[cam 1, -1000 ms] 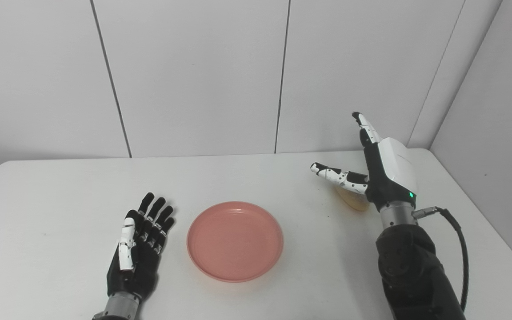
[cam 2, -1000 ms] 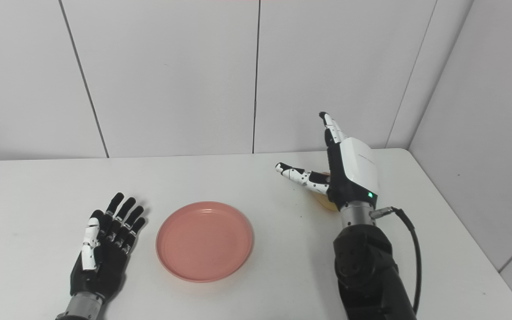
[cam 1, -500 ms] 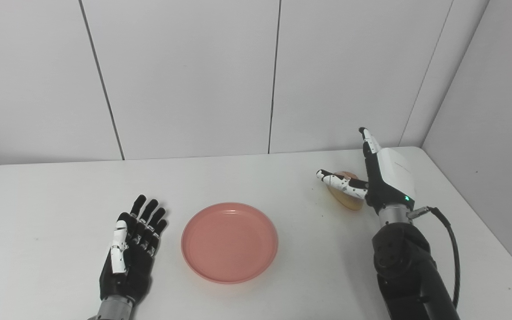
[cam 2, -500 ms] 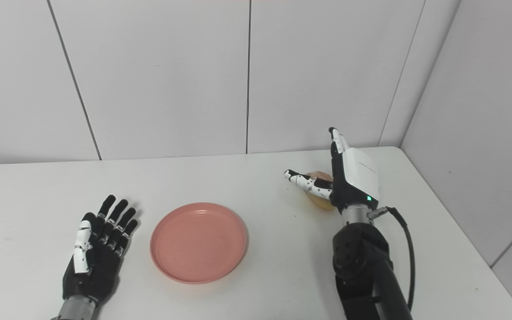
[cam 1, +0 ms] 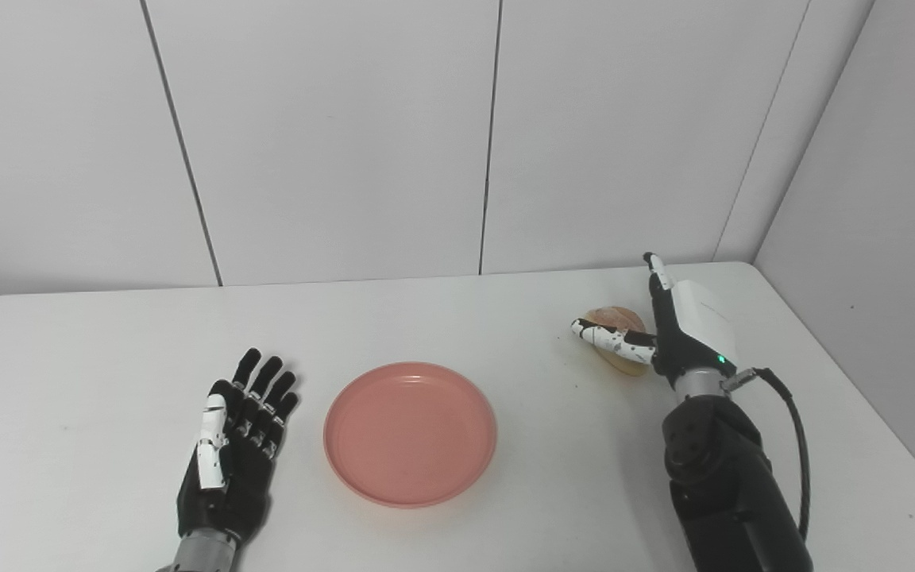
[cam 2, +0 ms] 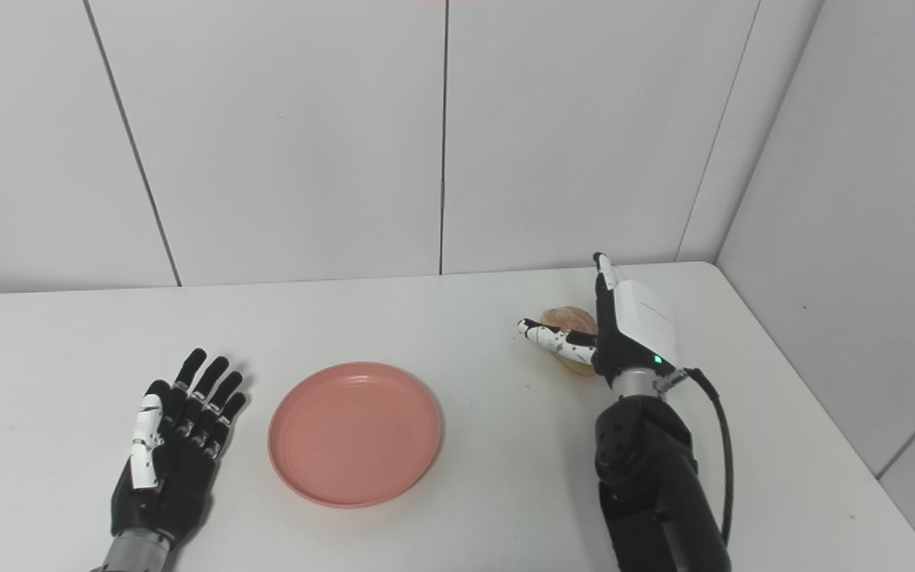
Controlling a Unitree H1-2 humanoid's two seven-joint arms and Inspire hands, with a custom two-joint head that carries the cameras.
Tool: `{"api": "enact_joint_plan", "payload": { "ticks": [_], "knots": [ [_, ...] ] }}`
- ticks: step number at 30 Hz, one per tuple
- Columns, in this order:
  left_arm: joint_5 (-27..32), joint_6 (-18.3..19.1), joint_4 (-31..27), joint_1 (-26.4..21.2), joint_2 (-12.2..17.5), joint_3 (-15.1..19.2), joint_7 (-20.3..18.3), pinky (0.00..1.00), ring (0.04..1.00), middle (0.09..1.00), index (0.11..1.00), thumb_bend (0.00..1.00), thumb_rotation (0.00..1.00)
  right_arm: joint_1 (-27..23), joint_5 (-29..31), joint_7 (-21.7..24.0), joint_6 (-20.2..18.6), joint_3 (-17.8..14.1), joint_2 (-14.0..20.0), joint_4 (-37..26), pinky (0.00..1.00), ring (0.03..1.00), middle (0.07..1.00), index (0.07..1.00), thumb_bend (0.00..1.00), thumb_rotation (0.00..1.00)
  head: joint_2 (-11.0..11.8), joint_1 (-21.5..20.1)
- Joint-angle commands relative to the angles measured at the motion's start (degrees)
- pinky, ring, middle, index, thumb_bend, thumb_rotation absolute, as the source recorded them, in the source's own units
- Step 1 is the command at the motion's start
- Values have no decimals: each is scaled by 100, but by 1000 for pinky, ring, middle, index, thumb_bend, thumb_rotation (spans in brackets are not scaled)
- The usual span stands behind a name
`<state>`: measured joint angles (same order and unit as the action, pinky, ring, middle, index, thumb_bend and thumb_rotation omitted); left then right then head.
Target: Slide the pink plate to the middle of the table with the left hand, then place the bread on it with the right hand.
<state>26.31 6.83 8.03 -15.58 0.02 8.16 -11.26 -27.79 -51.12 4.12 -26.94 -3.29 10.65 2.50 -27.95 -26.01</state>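
In the left eye view, the plate (cam 1: 410, 433) is seen mid-surface (cam 1: 457, 318), empty; the left hand (cam 1: 235, 445) lies flat beside it, fingers spread, holding nothing.

In the right eye view, the right hand (cam 2: 620, 330) is spread wide at the bread (cam 2: 571, 319), not closed on it.

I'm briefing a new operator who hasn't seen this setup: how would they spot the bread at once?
Start at the white table and go to its far right part, past the pink plate in the middle. The bread lies there at the open right hand, partly hidden behind its thumb. It is the only tan, rounded lump; everything else is white, pink or black.
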Motion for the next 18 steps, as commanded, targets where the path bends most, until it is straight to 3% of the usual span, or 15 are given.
{"api": "enact_joint_plan", "payload": {
  "ticks": [1, 18],
  "knots": [
    [-9, 315, 74, 172, 47, 32, 128, 983, 940, 946, 943, 300, 1000, -320, -121, -7, 4, -132, 66, -23, 783, 915, 950, 963, 846, 629, -2, 4],
    [-10, 428, -21, 201, 54, 49, 145, 977, 932, 939, 931, 304, 1000, -678, -112, 249, 3, -205, 172, 559, 791, 918, 956, 967, 865, 634, -89, 2]
  ]
}}
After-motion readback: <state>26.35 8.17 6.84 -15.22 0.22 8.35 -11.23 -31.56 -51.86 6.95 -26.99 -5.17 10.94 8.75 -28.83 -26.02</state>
